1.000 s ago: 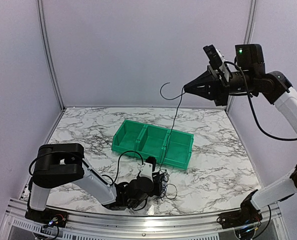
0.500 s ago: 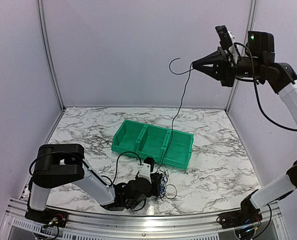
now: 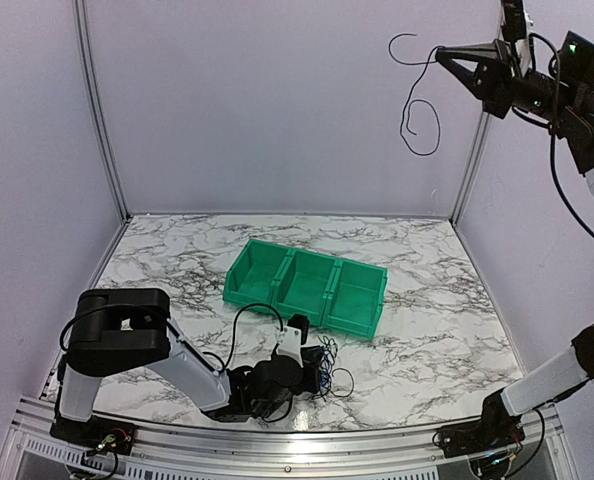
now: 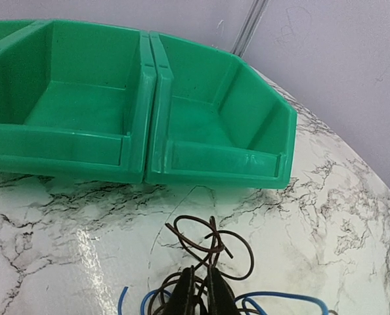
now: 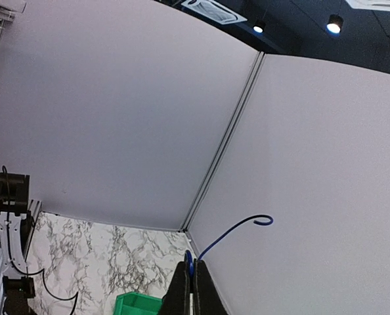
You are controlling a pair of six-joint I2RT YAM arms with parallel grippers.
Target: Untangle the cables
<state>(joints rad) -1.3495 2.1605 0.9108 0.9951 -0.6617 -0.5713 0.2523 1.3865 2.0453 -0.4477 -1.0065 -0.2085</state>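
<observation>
Upper right of the top view: your right gripper is raised high against the back wall, its fingers pressed together on a single cable. This cable is hair-fine and hangs free in the air. One short end hooks up and to the left of the fingertips, and the longer end drops into an open loop below them. It reads dark from above, but the right wrist view shows it as blue, rising from the closed fingertips and ending in a small curl.

Lower centre of the top view: your left gripper lies low on the marble table, just in front of the green bin. It rests at the tangle. In the left wrist view the fingers stand narrow, with dark strands running between them. The tangle shows overlapping dark loops ahead of the fingertips. Blue strands lie at the bottom edge on either side.
</observation>
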